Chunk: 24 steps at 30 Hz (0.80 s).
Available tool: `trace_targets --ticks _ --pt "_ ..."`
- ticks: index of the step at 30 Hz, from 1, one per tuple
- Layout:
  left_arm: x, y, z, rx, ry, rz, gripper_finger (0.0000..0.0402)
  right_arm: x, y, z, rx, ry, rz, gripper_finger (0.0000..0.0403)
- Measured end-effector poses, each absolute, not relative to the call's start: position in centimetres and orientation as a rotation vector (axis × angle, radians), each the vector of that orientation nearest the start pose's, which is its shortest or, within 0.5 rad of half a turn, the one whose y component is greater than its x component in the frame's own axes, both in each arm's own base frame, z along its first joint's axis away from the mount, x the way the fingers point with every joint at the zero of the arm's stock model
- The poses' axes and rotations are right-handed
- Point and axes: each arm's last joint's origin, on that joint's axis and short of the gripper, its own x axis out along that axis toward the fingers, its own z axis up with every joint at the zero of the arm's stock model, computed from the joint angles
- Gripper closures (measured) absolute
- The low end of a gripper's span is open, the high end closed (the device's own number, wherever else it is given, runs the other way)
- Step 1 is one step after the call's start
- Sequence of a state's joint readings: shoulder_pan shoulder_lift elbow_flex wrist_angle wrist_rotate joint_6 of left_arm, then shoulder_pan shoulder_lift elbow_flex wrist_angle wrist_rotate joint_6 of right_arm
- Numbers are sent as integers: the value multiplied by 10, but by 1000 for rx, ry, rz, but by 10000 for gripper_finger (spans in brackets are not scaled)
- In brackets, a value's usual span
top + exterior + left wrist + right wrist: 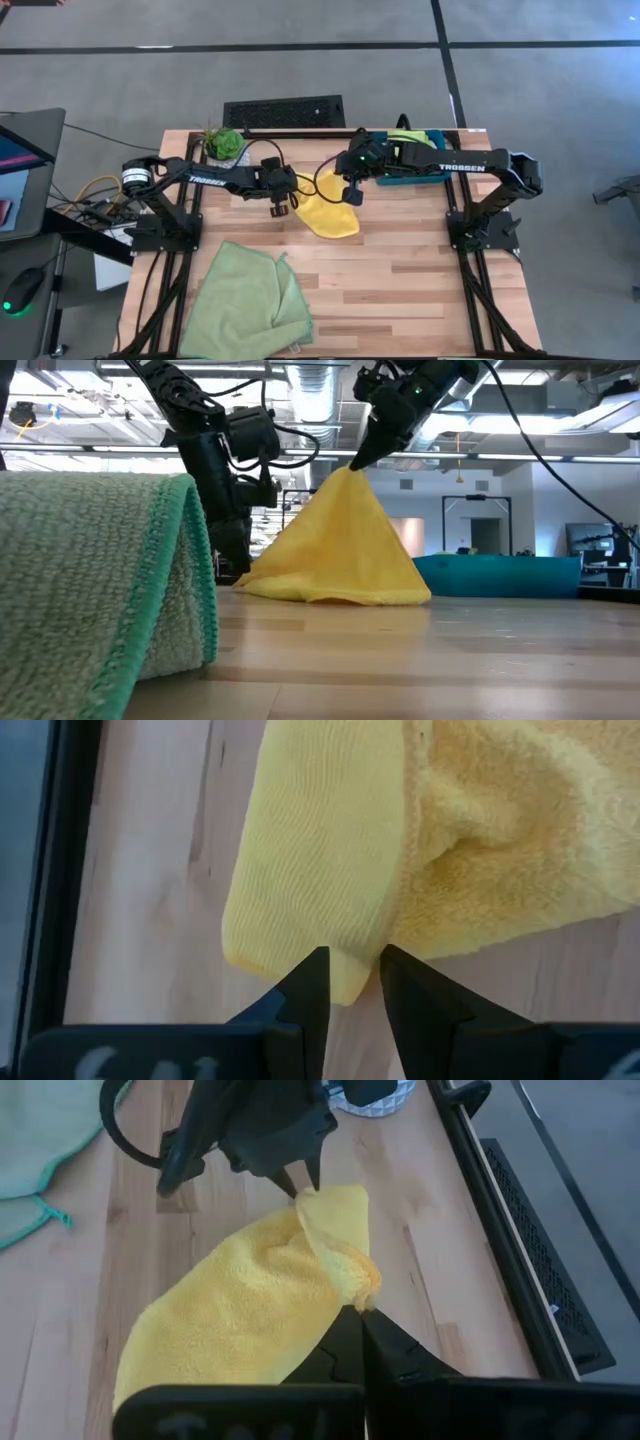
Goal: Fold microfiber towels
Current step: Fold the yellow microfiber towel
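The yellow towel stands like a tent at the middle of the table, its lower edge resting on the wood. My right gripper is shut on its raised peak. My left gripper is part open at the towel's left corner, low at the table. The larger pale green towel lies folded over at the near left. The lime green towel lies on the teal tray at the far right. The grey towel is not in view. My left gripper has the tip of the yellow towel's corner between its two fingertips. It comes from the table's left, slanting down. The corner lies at or just above the table; one layer or several, I cannot tell. My right gripper pinches a bunched fold of the yellow towel between its shut fingers, coming from above and the table's right. The fold is lifted, and the cloth hangs down from it as a cone whose lower edge lies on the table.
A small potted plant stands at the far left of the table and a black grille lies beyond the far edge. Bare wood lies at the near right. A desk with a screen stands left of the table.
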<state>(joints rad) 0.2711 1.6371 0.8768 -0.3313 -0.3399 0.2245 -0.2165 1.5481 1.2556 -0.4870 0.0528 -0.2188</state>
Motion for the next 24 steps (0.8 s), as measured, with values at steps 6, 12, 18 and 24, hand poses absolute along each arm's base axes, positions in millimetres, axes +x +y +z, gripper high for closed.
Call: trace_targets --ticks 6,12,18,24 --pt "287 90 157 221 1160 426 326 327 -73 286 -142 802 -169 397" --pt "288 91 158 205 1140 452 327 327 -74 287 -144 790 -171 397" --pt "289 95 159 192 1113 473 327 328 -74 287 -144 786 -172 397" --pt "286 103 159 172 1117 501 327 328 -74 288 -144 782 -172 397"
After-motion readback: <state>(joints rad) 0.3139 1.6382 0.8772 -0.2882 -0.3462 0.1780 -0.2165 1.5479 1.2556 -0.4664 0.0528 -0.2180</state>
